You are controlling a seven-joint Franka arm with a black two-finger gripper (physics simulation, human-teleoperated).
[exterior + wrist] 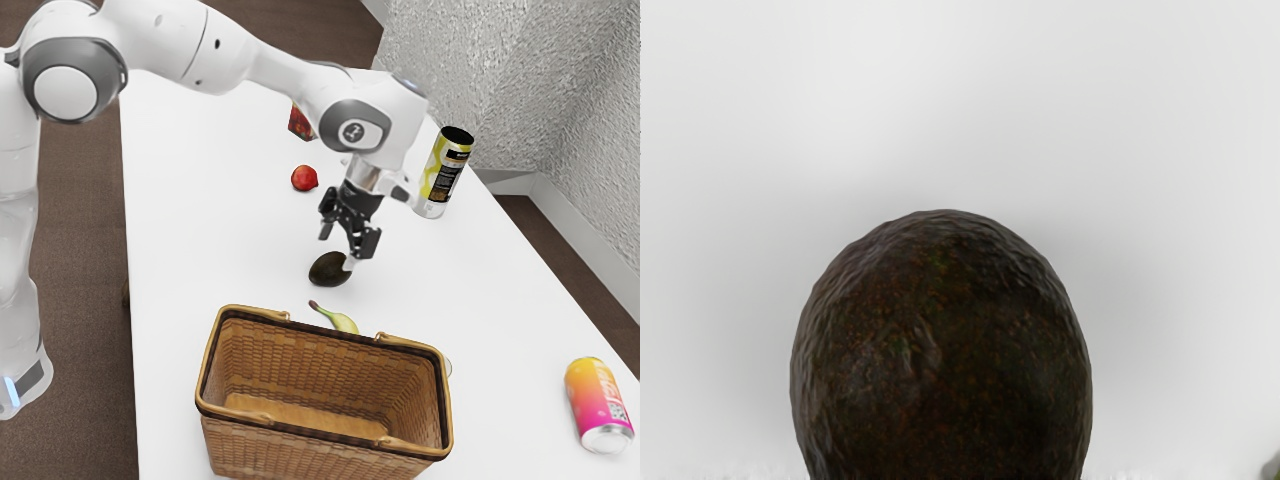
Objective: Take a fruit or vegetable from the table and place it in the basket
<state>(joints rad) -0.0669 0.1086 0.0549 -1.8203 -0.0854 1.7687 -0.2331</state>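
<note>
Exterior view: dark avocado [328, 270] just below the end effector [338, 249], its fingers apart.

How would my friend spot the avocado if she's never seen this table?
Find the big wicker basket, then the banana peeking out behind it in the exterior view. Just past the banana, near the end effector, sits the avocado. It's dark, bumpy and egg-shaped, while the banana is yellow-green and the round fruit farther back is red.
</note>
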